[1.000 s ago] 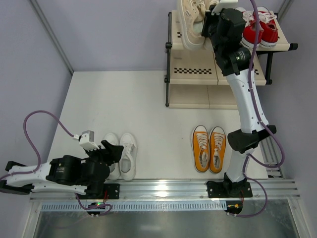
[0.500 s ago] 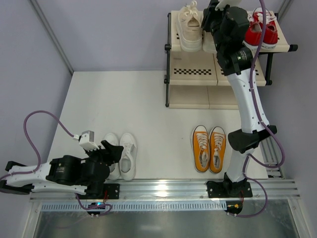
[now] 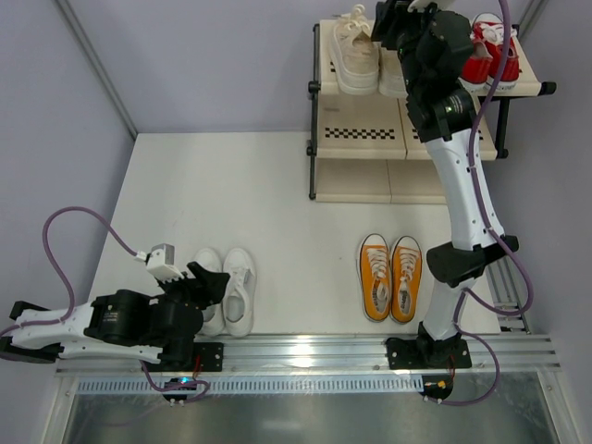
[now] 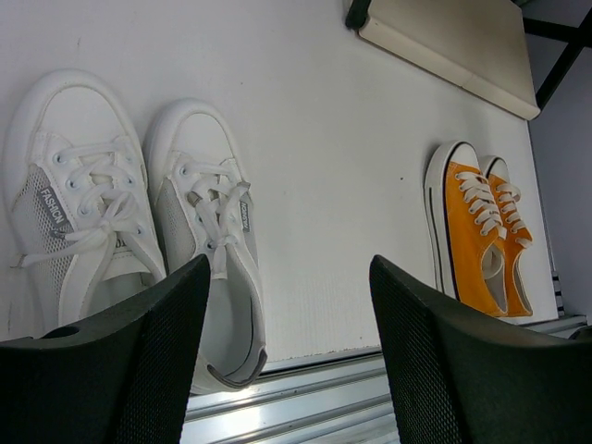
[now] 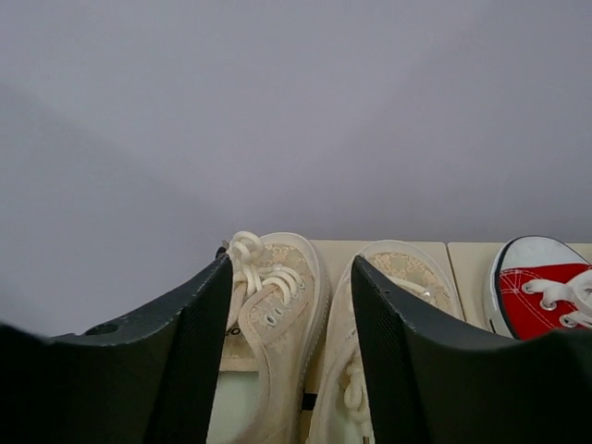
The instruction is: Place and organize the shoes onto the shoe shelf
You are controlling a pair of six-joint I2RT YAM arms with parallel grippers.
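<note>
The shoe shelf (image 3: pixel 361 134) stands at the back right. Its top tier holds the cream-beige shoes (image 3: pixel 355 55) on the left and the red shoes (image 3: pixel 490 51) on the right. My right gripper (image 3: pixel 388 23) hovers over the cream pair with its jaws apart. In the right wrist view the left cream shoe (image 5: pixel 277 305) rests on the shelf between the open fingers, its mate (image 5: pixel 398 277) beside it. The orange-yellow shoes (image 3: pixel 390 276) and white shoes (image 3: pixel 231 289) lie on the floor. My left gripper (image 3: pixel 208 282) is open just above the white pair (image 4: pixel 120 231).
A metal rail (image 3: pixel 305 351) runs along the near edge in front of both arm bases. Grey walls close in the left, back and right. The shelf's middle tier (image 3: pixel 370 139) and bottom tier (image 3: pixel 356 180) carry no shoes. White floor lies between the two floor pairs.
My right gripper has gone from shut to open. The cream shoe it held tilted now sits upright on the top tier beside its mate. The left arm has not moved.
</note>
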